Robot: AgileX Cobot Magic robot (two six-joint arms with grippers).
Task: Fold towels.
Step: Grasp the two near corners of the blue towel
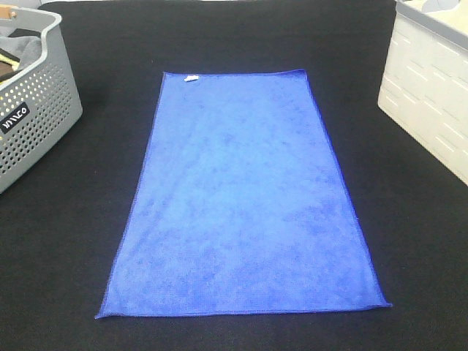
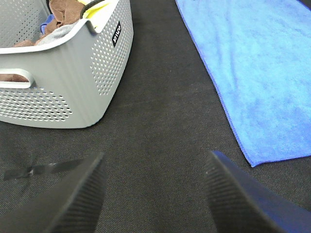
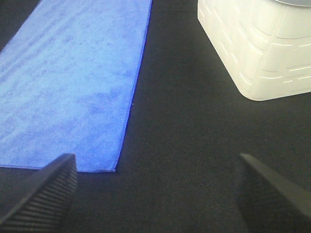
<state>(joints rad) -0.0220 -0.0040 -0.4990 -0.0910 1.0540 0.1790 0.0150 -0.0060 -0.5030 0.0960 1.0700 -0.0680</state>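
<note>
Surface: black tabletop (image 1: 58, 256).
Hands: left gripper (image 2: 156, 156), right gripper (image 3: 156, 156) spread, empty.
Towel: blue towel (image 1: 245, 197) flat between them, corners just ahead.
Risk: uneven corner grabs would skew my fold.
Beyond: grey basket (image 1: 36, 124), white crate (image 1: 431, 95).

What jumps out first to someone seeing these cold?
A bright blue towel lies spread flat in the middle of the black table. A gray perforated basket stands at the left, a cream crate at the right. The left pincer and right pincer hang open above bare table, beside the towel's near corners.
</note>
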